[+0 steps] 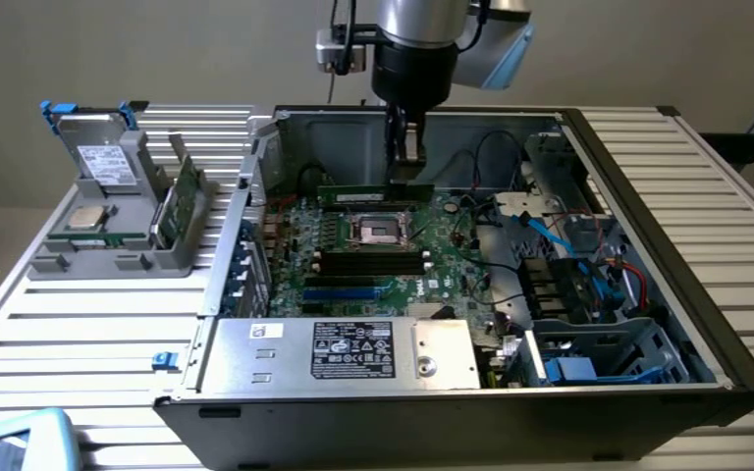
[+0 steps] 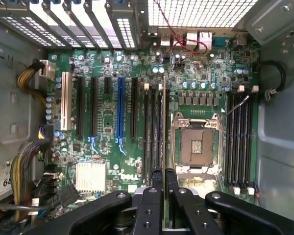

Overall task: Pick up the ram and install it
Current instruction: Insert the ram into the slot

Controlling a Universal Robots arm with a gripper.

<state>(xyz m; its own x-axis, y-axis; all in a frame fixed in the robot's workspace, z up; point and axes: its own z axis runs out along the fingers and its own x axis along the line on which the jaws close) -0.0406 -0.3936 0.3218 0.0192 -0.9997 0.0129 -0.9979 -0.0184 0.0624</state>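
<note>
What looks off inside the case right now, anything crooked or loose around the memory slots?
The ram, clamped in the gripper, runs parallel to the black slots, not skewed. One oddity: a thin pale wire lies slantwise across the other slot bank beyond the empty processor socket. No damage visible.

The ram (image 1: pixel 374 193) is a long, thin green stick with dark chips, standing level on its long edge and pinched off-centre on its top edge between the fingers (image 2: pixel 157 183). It sits low over the motherboard (image 1: pixel 450 260), just beside the processor socket (image 1: pixel 384 229), lined up with the black slots (image 2: pixel 152 132). I cannot tell whether it is seated.
</note>
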